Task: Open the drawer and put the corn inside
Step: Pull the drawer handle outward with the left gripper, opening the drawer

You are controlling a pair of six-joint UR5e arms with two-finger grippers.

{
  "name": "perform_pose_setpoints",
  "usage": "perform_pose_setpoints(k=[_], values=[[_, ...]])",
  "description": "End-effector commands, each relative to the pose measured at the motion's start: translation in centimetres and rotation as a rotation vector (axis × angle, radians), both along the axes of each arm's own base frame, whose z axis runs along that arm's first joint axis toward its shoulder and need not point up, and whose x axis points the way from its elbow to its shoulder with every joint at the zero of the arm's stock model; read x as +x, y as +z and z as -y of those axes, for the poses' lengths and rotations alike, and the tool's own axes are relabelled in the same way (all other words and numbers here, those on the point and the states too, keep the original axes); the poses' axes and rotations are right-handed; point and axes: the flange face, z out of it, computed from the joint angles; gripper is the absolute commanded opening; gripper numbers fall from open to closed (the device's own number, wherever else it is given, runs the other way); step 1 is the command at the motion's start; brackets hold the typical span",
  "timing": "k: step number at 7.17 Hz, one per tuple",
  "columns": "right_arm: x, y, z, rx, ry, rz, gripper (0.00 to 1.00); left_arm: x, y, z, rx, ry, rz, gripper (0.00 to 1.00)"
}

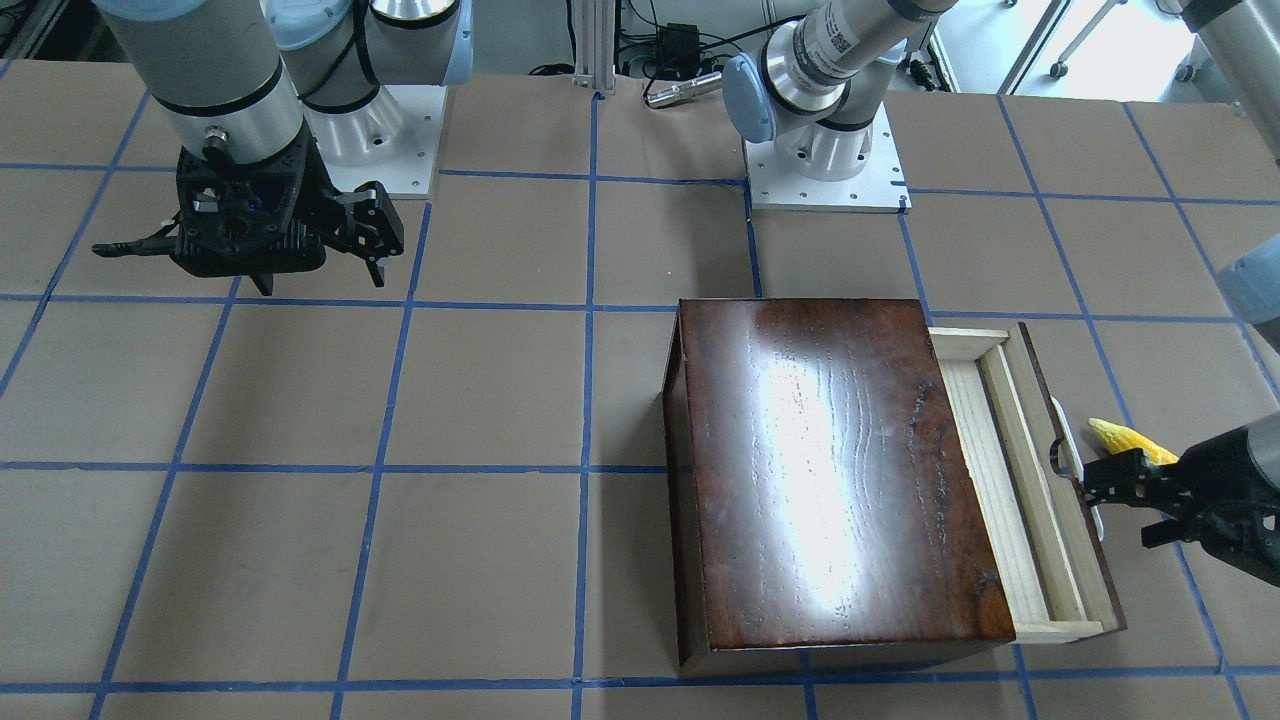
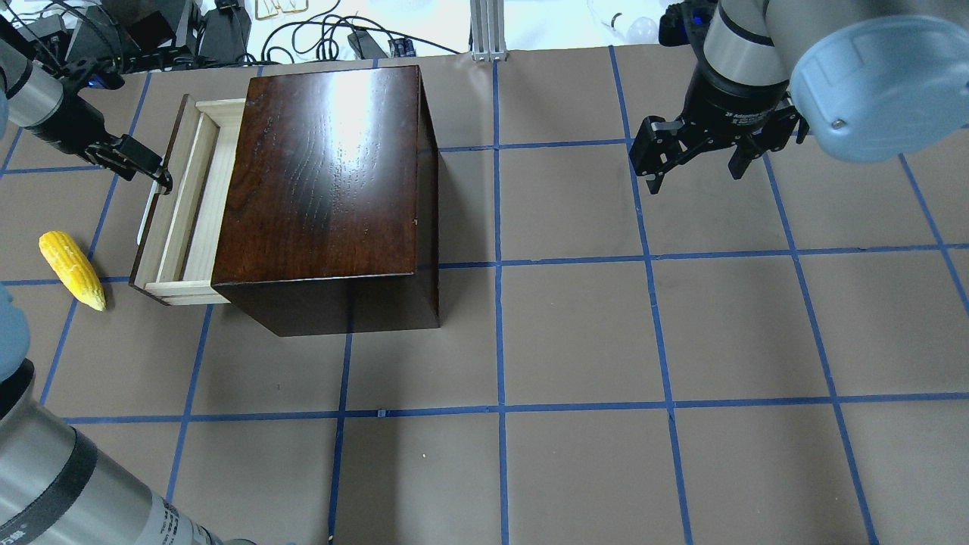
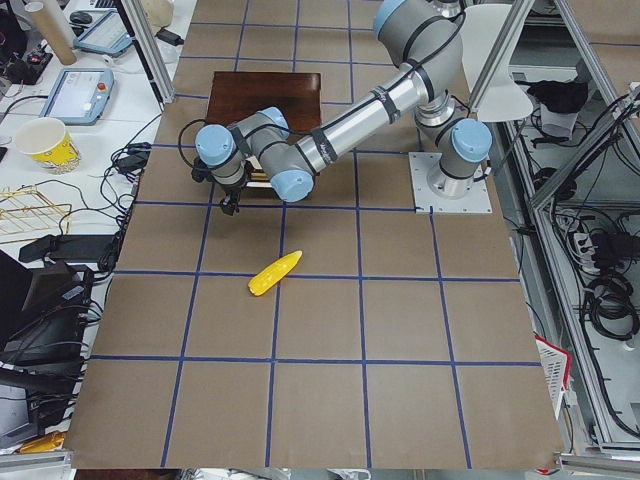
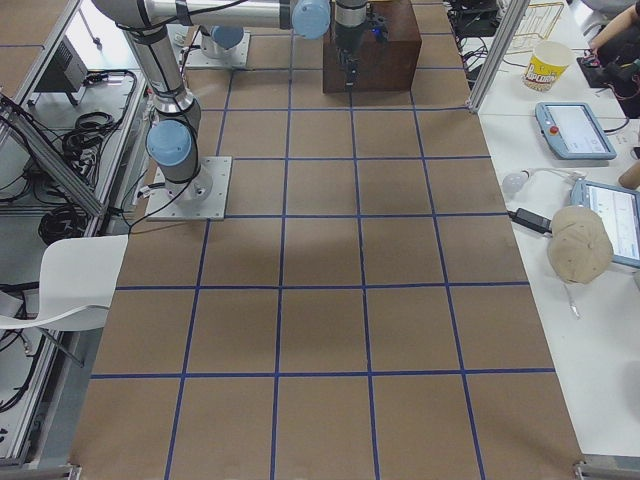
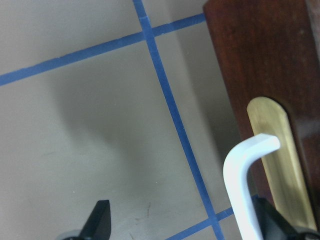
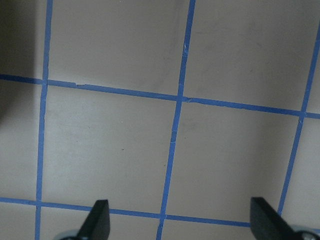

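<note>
Corn [image 2: 72,269] lies on the table just beside the drawer [image 2: 198,204], not yet picked up. The drawer stands partly out of the box [image 2: 325,174]. The left gripper [image 5: 185,220], spread wide, straddles the white handle [image 5: 245,185], apparently touching one finger. Farther off, the right gripper [image 2: 696,172] hangs wide, empty.

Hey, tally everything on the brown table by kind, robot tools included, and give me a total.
corn: 1
drawer: 1
wooden box: 1
tools: 2, the left tool and the right tool
Total: 5
</note>
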Motion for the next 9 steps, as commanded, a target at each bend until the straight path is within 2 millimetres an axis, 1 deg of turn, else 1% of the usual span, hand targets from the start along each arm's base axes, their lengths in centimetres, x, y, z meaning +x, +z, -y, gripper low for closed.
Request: perform_pose_setpoints(k=[1, 4, 5, 6, 7, 8, 9], values=[[0.1, 0.0, 0.0, 0.000, 0.002, 0.000, 1.00, 1.0, -0.1, -0.3, 0.008, 0.004, 0.016, 1.00], [0.1, 0.0, 0.0, 0.000, 0.002, 0.000, 1.00, 2.0, 0.1, -0.7, 0.011, 0.001, 0.031, 1.00], [0.1, 0.0, 0.0, 0.000, 0.002, 0.000, 1.00, 1.9, 0.4, -0.7, 0.008, 0.001, 0.032, 1.00], [0.1, 0.0, 0.0, 0.000, 0.002, 0.000, 1.00, 1.6, 1.7, -1.2, 0.013, 0.010, 0.031, 1.00], [0.1, 0.0, 0.0, 0.000, 0.002, 0.000, 1.00, 0.8, 3.0, -1.7, 0.022, 0.017, 0.027, 1.00], [0.1, 0.0, 0.0, 0.000, 0.002, 0.000, 1.00, 0.4, 4.5, -2.2, 0.029, 0.079, 0.028, 1.00], [0.1, 0.0, 0.0, 0.000, 0.002, 0.000, 1.00, 0.7, 5.8, -2.6, 0.029, 0.157, 0.042, 1.00]])
